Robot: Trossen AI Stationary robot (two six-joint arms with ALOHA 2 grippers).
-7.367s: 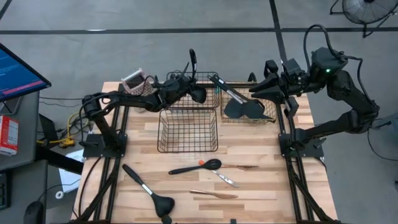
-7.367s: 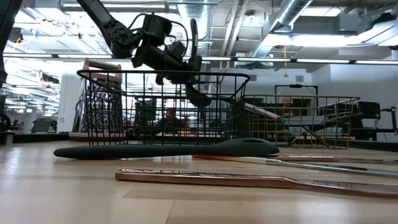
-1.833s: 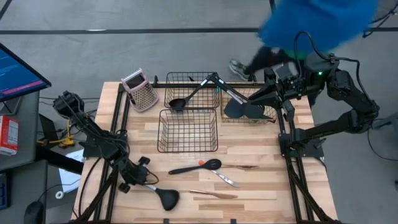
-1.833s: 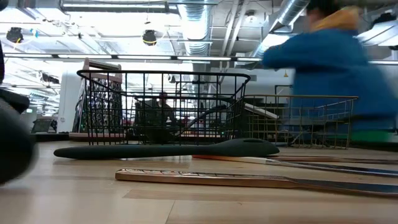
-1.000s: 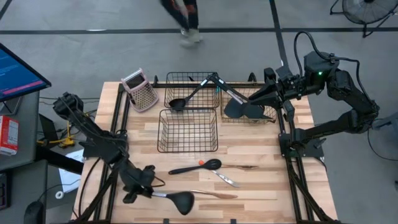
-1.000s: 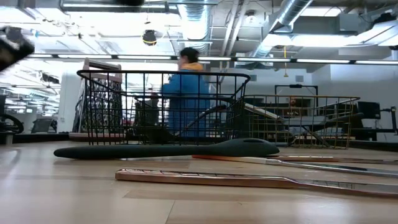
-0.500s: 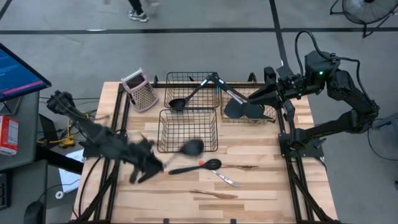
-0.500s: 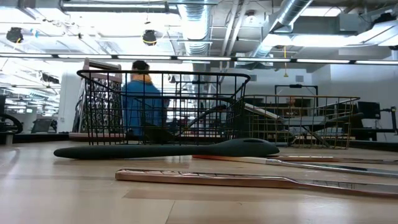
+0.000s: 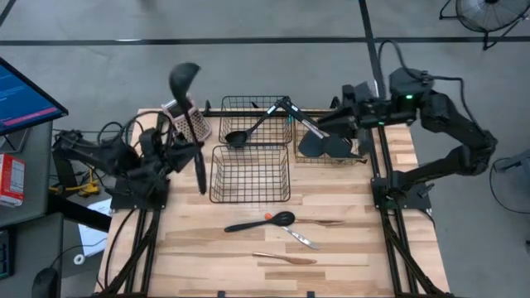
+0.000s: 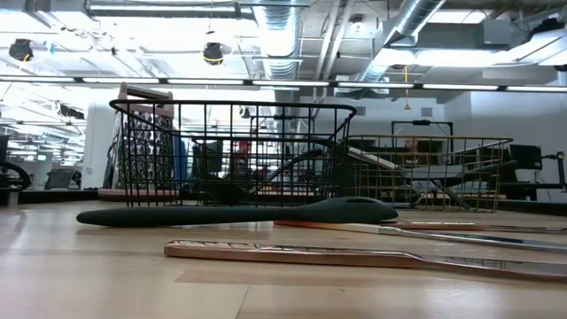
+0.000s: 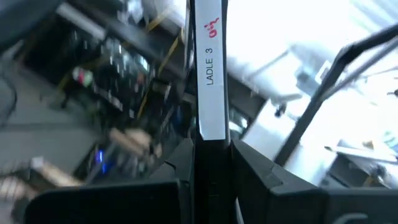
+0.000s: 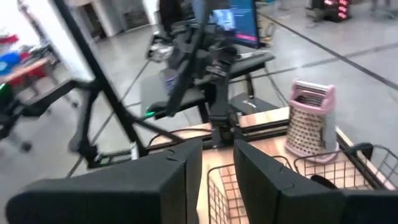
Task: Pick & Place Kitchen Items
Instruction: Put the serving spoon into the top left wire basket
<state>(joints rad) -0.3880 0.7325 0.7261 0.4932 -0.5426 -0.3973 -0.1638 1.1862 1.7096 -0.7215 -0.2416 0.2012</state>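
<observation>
Support surface: light wooden table (image 9: 348, 248), plank top, black frame rails along both sides.

Far edge: pink-topped box grater (image 9: 181, 116) at the left corner, standing upright. Beside it a black wire basket (image 9: 256, 122); next to that a second wire basket (image 9: 331, 138) — both on the far row.

Mid-table: a third black wire basket (image 9: 250, 173), just in front of the first.

Near half, lying flat: black spoon (image 9: 259, 222) with an orange dot by its bowl; a thin metal piece (image 9: 300, 238) just beside it; a copper-handled piece (image 9: 285, 258) nearer the front edge — apart from the spoon.
</observation>
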